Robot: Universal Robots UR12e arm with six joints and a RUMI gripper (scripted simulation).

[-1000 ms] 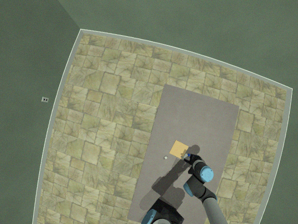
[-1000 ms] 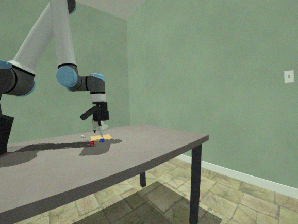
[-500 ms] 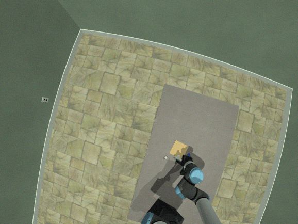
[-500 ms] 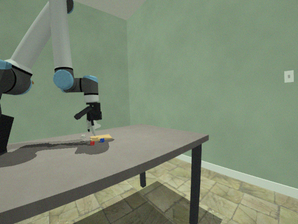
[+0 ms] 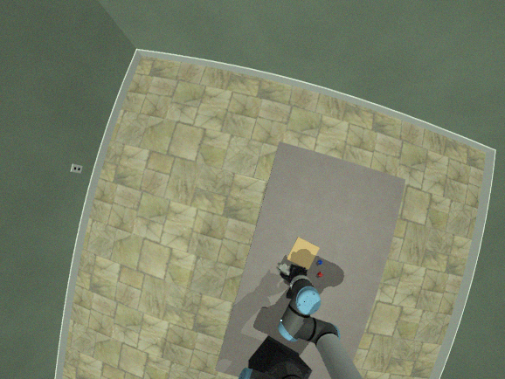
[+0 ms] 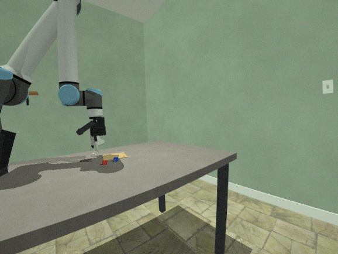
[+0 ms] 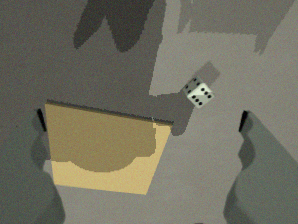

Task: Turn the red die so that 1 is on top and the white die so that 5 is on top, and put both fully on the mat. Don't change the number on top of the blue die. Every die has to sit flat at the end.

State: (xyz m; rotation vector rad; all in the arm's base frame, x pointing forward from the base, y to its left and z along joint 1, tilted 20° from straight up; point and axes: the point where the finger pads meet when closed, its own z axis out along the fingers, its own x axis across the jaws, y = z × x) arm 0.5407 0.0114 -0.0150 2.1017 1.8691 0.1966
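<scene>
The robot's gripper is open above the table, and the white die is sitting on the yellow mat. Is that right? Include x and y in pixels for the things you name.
Not quite: the white die (image 6: 93, 154) (image 7: 199, 94) is off the yellow mat (image 6: 122, 155) (image 7: 100, 177), on the bare table (image 6: 175, 164) beside it, as the wrist view shows. The gripper (image 6: 95, 148) (image 7: 144, 111) is indeed open above the table.

Gripper (image 5: 285, 268) (image 6: 95, 148) (image 7: 144, 111): shifted from above the blue die (image 5: 320, 262) (image 6: 116, 159), across the mat (image 5: 301, 244) (image 6: 122, 155) (image 7: 107, 179), to near the white die (image 6: 93, 154) (image 7: 199, 94) | White die: now covered in top view | Red die (image 5: 320, 274) (image 6: 104, 162): now uncovered there | Arm shadow: now across part of mat
</scene>
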